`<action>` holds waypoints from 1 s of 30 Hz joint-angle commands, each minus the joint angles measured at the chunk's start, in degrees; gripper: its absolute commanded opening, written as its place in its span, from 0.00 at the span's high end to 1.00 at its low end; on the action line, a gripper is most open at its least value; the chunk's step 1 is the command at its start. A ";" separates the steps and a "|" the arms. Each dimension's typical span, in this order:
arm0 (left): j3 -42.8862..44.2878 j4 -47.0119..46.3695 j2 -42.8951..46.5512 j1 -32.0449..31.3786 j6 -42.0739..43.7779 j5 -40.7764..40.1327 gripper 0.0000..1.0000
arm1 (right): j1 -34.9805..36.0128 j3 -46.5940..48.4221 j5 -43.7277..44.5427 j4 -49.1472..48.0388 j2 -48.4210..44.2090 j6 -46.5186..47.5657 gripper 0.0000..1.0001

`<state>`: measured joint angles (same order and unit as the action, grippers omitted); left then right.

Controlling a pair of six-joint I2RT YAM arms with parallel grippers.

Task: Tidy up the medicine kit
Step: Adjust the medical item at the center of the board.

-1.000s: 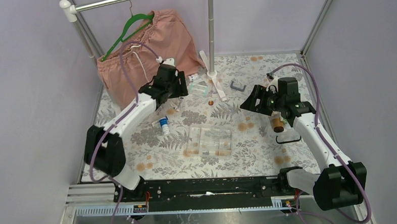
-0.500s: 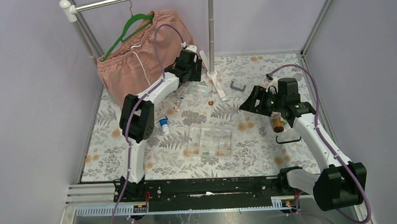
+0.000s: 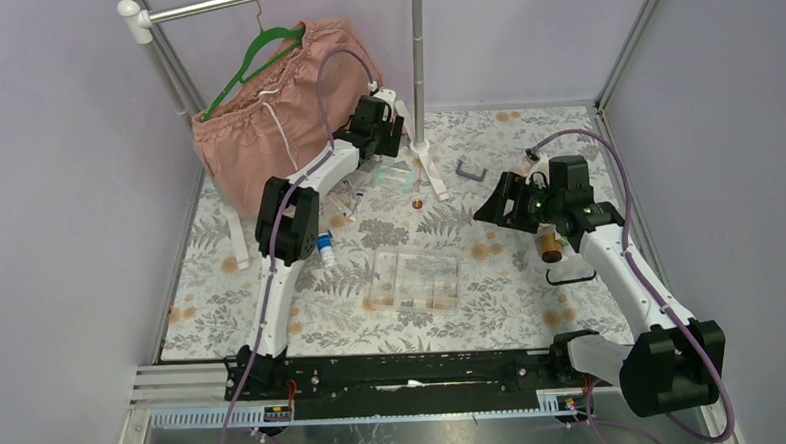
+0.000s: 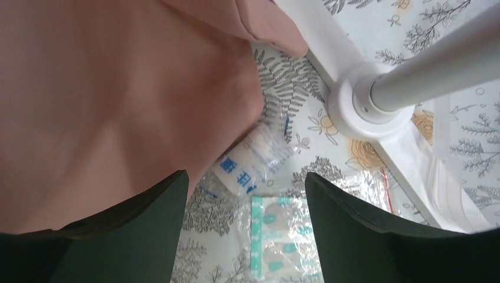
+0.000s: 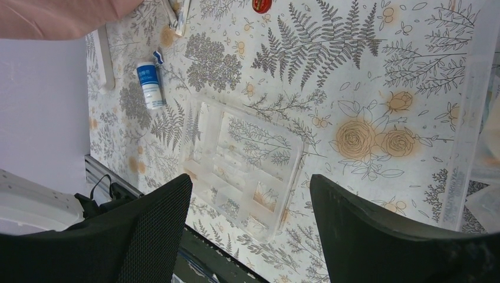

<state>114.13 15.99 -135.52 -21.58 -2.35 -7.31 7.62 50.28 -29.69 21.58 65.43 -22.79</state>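
Left gripper (image 4: 246, 177): jaws wide apart, holding nothing, poised over the sachets (image 4: 255, 160), probably to pick one up.
Sachets: lay flat, one partly tucked under the pink shorts (image 4: 118, 88), just beside the stand base (image 4: 362, 109).
Right gripper (image 5: 250, 180): jaws wide, empty, above the table to the box's right.
Clear box (image 3: 415, 279): sat mid-table between the arms, compartments up for filling.
White bottle (image 3: 325, 249): lay loose, left of the box.

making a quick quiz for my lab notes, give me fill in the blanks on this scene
The pink shorts hang from a ___ hanger.
The left gripper hovers over sachets with jaws ___.
In the top view, the blue-labelled bottle lies ___ of the clear compartment tray.
Missing words: green; open; left.
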 commanded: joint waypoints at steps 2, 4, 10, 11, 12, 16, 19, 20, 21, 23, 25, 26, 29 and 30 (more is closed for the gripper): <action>4.15 -4.24 -3.86 0.85 1.58 5.92 0.20 | 0.28 0.21 -1.90 1.50 0.68 1.37 0.18; 5.24 -4.18 -5.18 0.84 1.15 6.98 0.20 | 0.27 0.38 -2.01 1.65 1.07 1.63 0.18; 7.33 -1.84 -7.36 0.82 0.97 7.99 0.22 | 0.27 0.63 -2.17 2.70 1.28 2.51 0.18; 6.73 -1.58 -7.00 0.76 1.02 8.30 0.22 | 0.29 0.49 -2.13 2.74 1.28 2.64 0.17; 6.01 -1.37 -6.65 0.78 1.11 8.35 0.23 | 0.20 0.33 -2.14 2.73 1.28 2.67 0.17; 1.72 -0.37 -4.44 0.68 1.59 9.24 0.25 | 0.29 -0.37 -2.22 2.25 0.88 2.67 0.17; -1.38 1.08 -2.45 0.18 1.91 9.60 0.27 | 0.26 -0.92 -2.49 1.97 0.58 2.48 0.17; -2.43 1.30 -1.81 0.10 1.91 9.62 0.28 | 0.21 -0.97 -2.64 1.83 0.50 2.48 0.17; -4.05 1.38 -1.04 -0.09 1.91 9.86 0.29 | 0.28 -1.05 -2.80 1.79 0.42 2.55 0.17; -5.95 1.48 0.49 -0.46 1.91 9.98 0.30 | 0.26 -1.06 -3.10 1.75 0.34 2.64 0.16; -7.97 2.26 1.74 -0.92 1.91 9.65 0.31 | 0.24 -1.14 -3.22 1.95 0.03 2.71 0.16; -8.73 2.79 2.47 -1.21 1.91 9.47 0.32 | 0.20 -1.15 -3.21 2.06 -0.22 2.81 0.16; -11.90 3.32 5.20 -1.97 1.91 9.51 0.34 | 0.29 -1.56 -3.06 2.04 -0.92 2.75 0.16; -12.97 3.49 6.39 -2.43 1.91 9.61 0.34 | 0.23 -1.85 -3.08 1.94 -1.18 2.67 0.16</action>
<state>104.47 17.74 -133.95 -22.52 -1.32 1.54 7.62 49.12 -31.09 23.51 66.46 -20.78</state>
